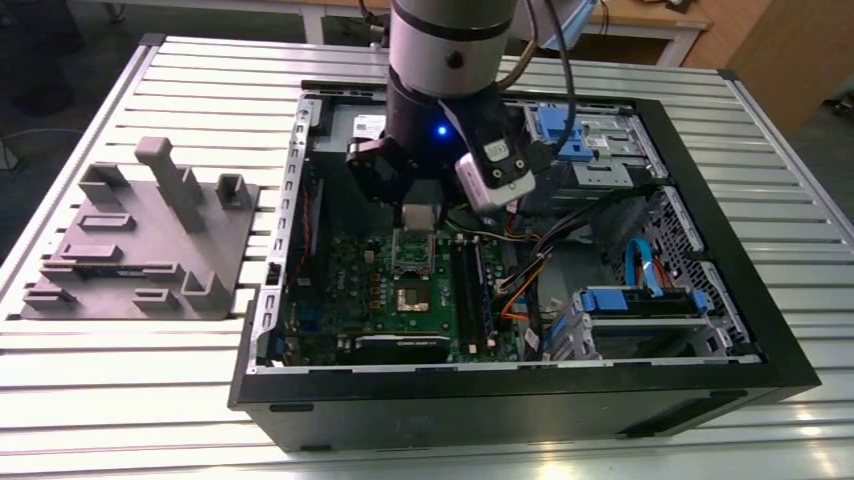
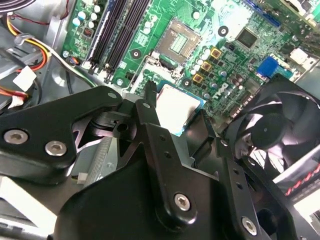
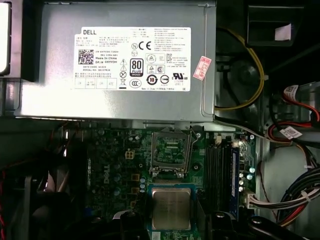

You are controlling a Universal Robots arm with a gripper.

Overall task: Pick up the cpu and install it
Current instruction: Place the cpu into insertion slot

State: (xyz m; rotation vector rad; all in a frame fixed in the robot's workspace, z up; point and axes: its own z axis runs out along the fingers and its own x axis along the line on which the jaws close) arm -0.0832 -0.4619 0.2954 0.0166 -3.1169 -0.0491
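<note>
Nearest the camera in the exterior view, the black outer wall of the open computer case (image 1: 534, 400) is seen. The case is laid on its side on a desk (image 1: 134, 400) built of silver ribbed metal slats. Toward the exterior view's left, a grey moulded fixture (image 1: 147, 240) with upright posts and recesses is set on the desk, apart from the case.

Within the case the green motherboard (image 1: 360, 300) is exposed, and the arm is positioned over it from above. The cpu (image 3: 171, 208) is clamped between the fingers of the gripper (image 1: 420, 212). It is held flat over the board, silvery top toward the wrist cameras, near the open socket (image 3: 170, 151) and not seated in it. The grey labelled power supply box (image 3: 120, 60) is fixed beyond the socket, and a black fan (image 2: 277, 130) is mounted near the board's edge.

Toward the exterior view's right, orange, yellow and red cables (image 1: 521, 290) are routed past the memory slots (image 3: 220, 165) to drive bays fitted with blue brackets (image 1: 641, 300). Behind the desk, dark floor (image 1: 94, 25) is visible at the exterior view's left and pale wooden furniture (image 1: 787, 50) at its right.
</note>
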